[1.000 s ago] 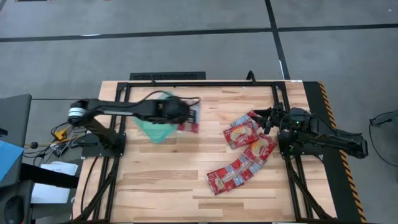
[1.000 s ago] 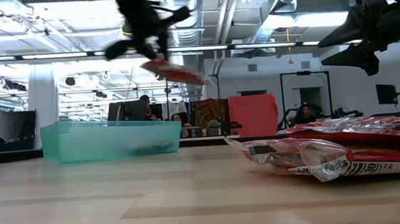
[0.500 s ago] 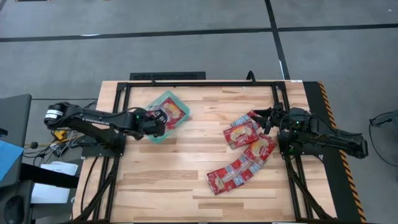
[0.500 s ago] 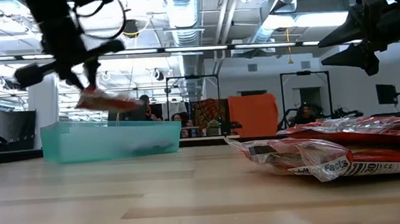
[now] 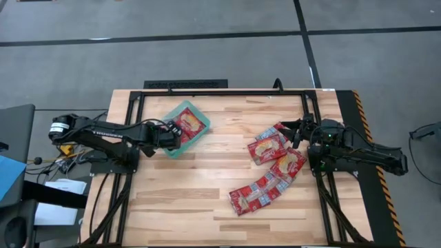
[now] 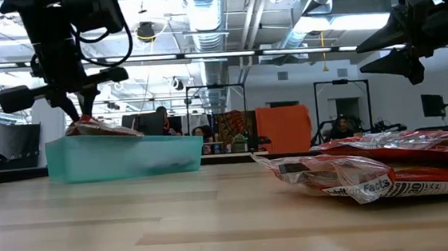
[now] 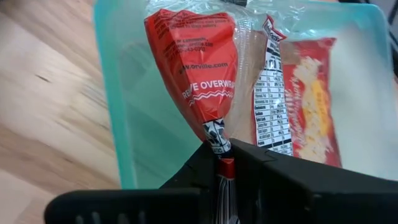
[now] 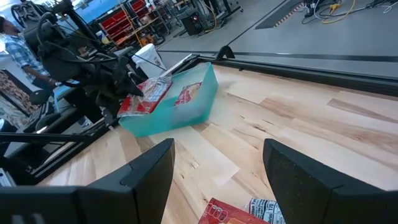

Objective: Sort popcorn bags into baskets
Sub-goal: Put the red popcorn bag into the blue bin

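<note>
The teal tray (image 5: 180, 147) stands at the table's far left; it also shows in the low view (image 6: 130, 158). My left gripper (image 5: 171, 132) is at the tray's left side, shut on a red popcorn bag (image 7: 193, 56) that reaches out over the tray. A second red bag (image 7: 311, 99) lies flat inside the tray. Several more red bags (image 5: 269, 148) lie in a loose heap on the table's right half. My right gripper (image 5: 296, 131) hovers open and empty by the heap's far end. My left gripper pinches the bag partway along between its two fingers. The fingers come slanting down from the table's left, in line with the bag's length. The bag stretches away from the fingers over the tray's rim (image 6: 100, 129), with its far end at about rim height.
A black metal frame (image 5: 227, 91) runs along the table's far edge and down both sides. Bare wood lies between the tray and the bag heap (image 6: 372, 174). Beyond the table, a person (image 8: 18, 46) and shelving show in the room.
My left gripper has carried the red bag from above the tray's right side toward the table's left edge and down. The bag, at first high and clear of the tray, now reaches into it at rim height. The gripper stays shut on it.
</note>
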{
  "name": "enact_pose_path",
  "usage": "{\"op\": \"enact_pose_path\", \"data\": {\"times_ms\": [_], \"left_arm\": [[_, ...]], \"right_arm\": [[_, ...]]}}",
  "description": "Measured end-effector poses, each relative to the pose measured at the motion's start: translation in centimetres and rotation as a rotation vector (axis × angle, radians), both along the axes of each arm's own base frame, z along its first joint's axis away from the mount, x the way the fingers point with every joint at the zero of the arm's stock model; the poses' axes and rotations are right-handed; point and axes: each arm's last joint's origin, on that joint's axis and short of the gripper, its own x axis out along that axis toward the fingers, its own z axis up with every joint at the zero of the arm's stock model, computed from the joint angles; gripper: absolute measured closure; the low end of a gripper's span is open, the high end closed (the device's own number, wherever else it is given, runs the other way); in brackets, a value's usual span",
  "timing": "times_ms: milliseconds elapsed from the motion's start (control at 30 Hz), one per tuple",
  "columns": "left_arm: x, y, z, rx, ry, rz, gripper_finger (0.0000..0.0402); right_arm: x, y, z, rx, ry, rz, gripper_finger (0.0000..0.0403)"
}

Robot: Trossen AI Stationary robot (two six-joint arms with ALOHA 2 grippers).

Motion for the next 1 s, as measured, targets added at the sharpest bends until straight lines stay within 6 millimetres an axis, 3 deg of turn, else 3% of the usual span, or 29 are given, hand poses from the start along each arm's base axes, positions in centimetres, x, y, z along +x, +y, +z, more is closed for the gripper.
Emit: {"op": "enact_pose_path", "data": {"times_ms": [367,700,867,1000], "left_arm": [[-0.3,0.6,-0.1,-0.034,0.016,0.046,0.0358],[-0.1,0.8,-0.1,-0.027,0.025,0.001,0.0255],[1.2,1.0,0.4,0.072,-0.032,-0.119,0.0204],[4.5,1.5,2.3,0.26,-0.185,-0.436,0.0187]], "right_arm": [[0.0,0.0,0.0,-0.003,0.001,-0.001,0.0132],[0.0,0.0,0.0,-0.004,0.002,-0.002,0.0132],[0.0,0.0,0.0,-0.004,0.002,-0.002,0.0132],[0.0,0.0,0.0,-0.006,0.003,-0.002,0.0132]]}}
